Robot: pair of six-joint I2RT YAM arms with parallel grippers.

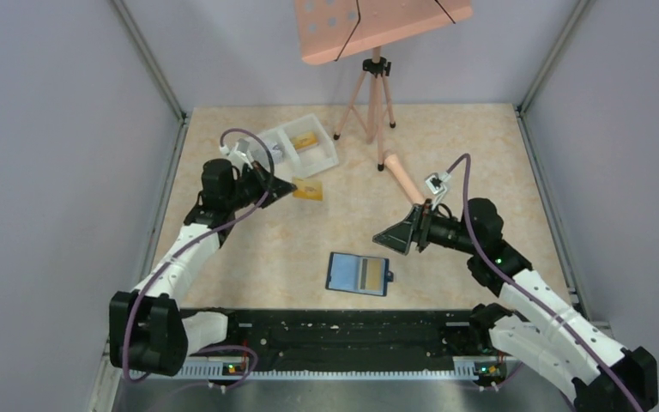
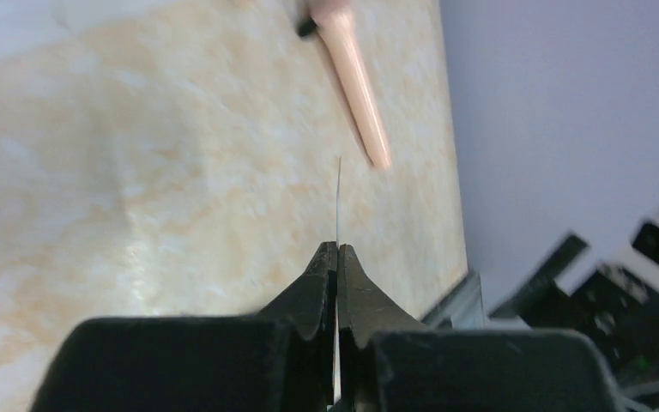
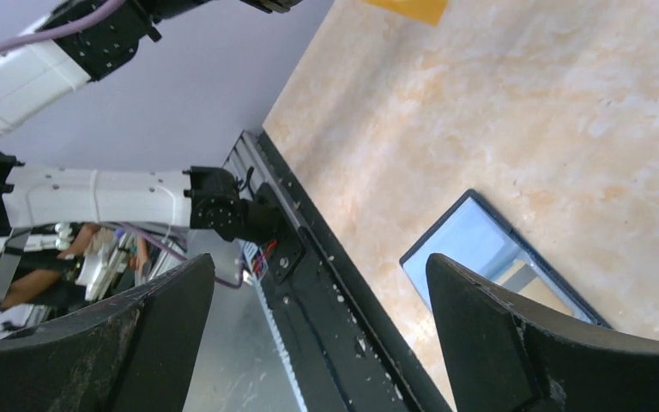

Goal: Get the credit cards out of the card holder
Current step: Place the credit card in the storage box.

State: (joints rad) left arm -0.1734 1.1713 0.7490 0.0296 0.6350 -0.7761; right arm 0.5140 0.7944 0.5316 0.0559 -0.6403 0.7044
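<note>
The blue card holder (image 1: pixel 359 274) lies open and flat on the table near the front edge, with pale slots and a card-coloured strip inside; it also shows in the right wrist view (image 3: pixel 491 249). My left gripper (image 1: pixel 291 187) is shut on a yellow-orange credit card (image 1: pixel 310 190) and holds it above the table near the white tray. In the left wrist view the card (image 2: pixel 338 196) shows as a thin edge sticking out between the closed fingertips (image 2: pixel 337 251). My right gripper (image 1: pixel 392 238) is open and empty, above and to the right of the holder; it also shows in its own wrist view (image 3: pixel 322 283).
A white two-compartment tray (image 1: pixel 285 156) stands at the back left with a yellow-orange card (image 1: pixel 307 140) in its right compartment. A peach tripod (image 1: pixel 373 94) stands at the back, and a peach handle (image 1: pixel 402 176) lies on the table.
</note>
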